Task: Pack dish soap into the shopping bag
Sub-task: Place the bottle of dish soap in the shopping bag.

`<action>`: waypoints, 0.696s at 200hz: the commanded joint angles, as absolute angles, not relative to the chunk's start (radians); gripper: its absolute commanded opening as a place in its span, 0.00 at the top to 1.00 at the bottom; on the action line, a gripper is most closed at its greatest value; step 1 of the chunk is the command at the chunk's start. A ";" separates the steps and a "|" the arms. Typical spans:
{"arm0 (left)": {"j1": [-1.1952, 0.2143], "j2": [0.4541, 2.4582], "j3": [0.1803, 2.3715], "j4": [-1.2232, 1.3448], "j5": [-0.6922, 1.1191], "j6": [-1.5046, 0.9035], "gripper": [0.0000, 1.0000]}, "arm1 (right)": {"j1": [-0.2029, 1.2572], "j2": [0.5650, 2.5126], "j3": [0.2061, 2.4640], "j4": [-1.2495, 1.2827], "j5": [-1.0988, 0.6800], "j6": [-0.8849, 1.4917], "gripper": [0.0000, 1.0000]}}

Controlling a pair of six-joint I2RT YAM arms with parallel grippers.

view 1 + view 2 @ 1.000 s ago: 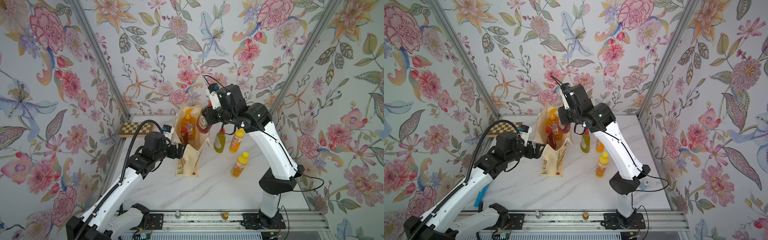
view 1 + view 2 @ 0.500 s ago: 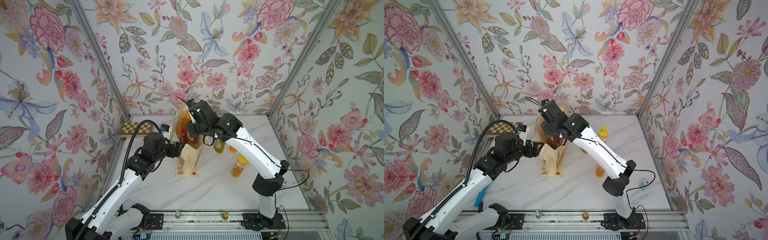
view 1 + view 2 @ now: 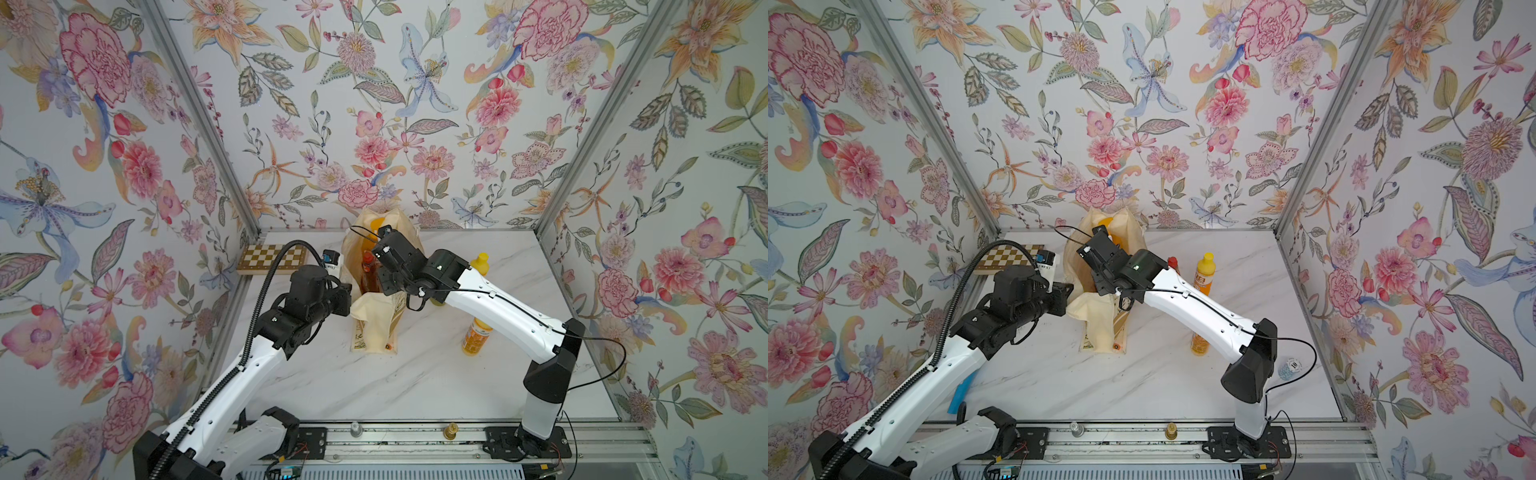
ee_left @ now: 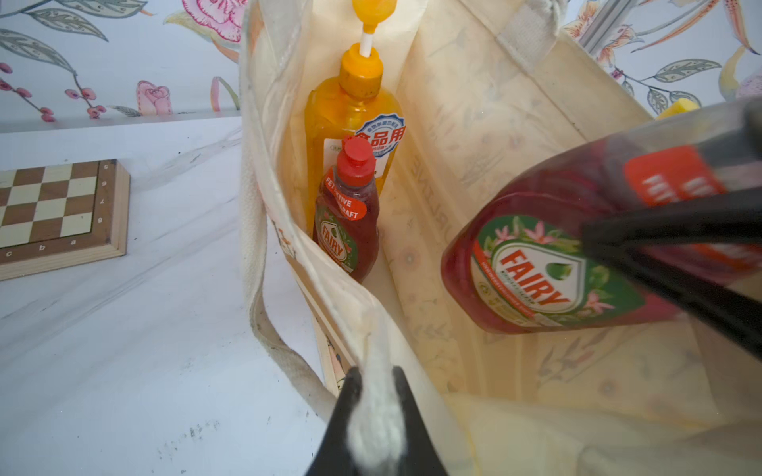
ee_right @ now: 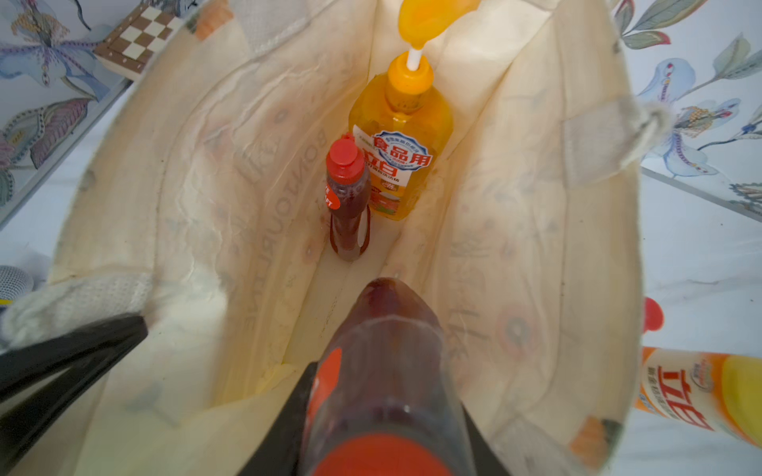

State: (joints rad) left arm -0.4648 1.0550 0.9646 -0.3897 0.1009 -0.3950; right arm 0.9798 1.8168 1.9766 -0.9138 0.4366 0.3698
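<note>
Noted: my left pincer (image 4: pixel 375 373) was clamped tight on the white rope handle (image 4: pixel 373 416) of the shopping bag (image 3: pixel 374 328), which stood near the tabletop's (image 3: pixel 415 386) back edge. My right pincer (image 5: pixel 381 395) gripped a dark-red bottle (image 4: pixel 536 268), base-first in the bag's mouth. Inside stood the pump bottle (image 5: pixel 402 136) and another dark-red bottle (image 5: pixel 348 198). Between bag and right edge stood the far orange bottle (image 3: pixel 1203 278) and the near orange bottle (image 3: pixel 1199 345).

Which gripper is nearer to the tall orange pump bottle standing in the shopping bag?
Right. The right gripper holds a dark-red bottle in the mouth of the shopping bag, partway toward the pump bottle; the left gripper pinches the bag's rim at the end opposite that bottle.
</note>
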 commanded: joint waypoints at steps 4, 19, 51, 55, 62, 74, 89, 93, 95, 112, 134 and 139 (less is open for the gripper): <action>-0.454 1.066 0.998 -0.466 -0.033 -0.343 0.93 | 0.953 1.721 1.930 -0.854 0.535 0.402 1.00; -0.454 1.063 0.995 -0.462 -0.061 -0.337 0.92 | 0.944 1.701 1.884 -0.842 0.538 0.411 1.00; -0.453 1.061 0.958 -0.405 -0.013 -0.340 0.79 | 0.930 1.667 1.795 -0.773 0.507 0.409 1.00; -0.455 1.064 0.954 -0.399 -0.005 -0.341 0.78 | 0.928 1.663 1.784 -0.758 0.502 0.406 1.00; -0.453 1.067 0.945 -0.388 0.003 -0.344 0.77 | 0.927 1.659 1.763 -0.738 0.495 0.404 1.00; -0.453 1.071 0.929 -0.371 0.014 -0.348 0.76 | 0.926 1.654 1.739 -0.709 0.487 0.397 1.00; -0.453 1.075 0.920 -0.361 0.018 -0.353 0.64 | 0.923 1.654 1.719 -0.686 0.481 0.393 1.00; -0.453 1.075 0.922 -0.361 0.021 -0.354 0.61 | 0.922 1.654 1.717 -0.683 0.476 0.392 1.00; -0.454 1.076 0.923 -0.361 0.021 -0.354 0.60 | 0.921 1.654 1.717 -0.681 0.473 0.391 1.00; -0.454 1.080 0.945 -0.363 0.047 -0.362 0.51 | 0.921 1.664 1.722 -0.668 0.451 0.385 1.00; -0.454 1.066 0.977 -0.356 0.088 -0.384 0.42 | 0.926 1.680 1.744 -0.659 0.433 0.376 1.00; -0.454 1.061 0.985 -0.358 0.095 -0.391 0.40 | 0.929 1.683 1.747 -0.660 0.433 0.377 1.00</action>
State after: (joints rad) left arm -0.4610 1.0737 0.9417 -0.3614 0.0513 -0.3733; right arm 0.9287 1.7050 1.7180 -0.7330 0.4149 0.4023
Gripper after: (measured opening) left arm 0.562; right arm 0.375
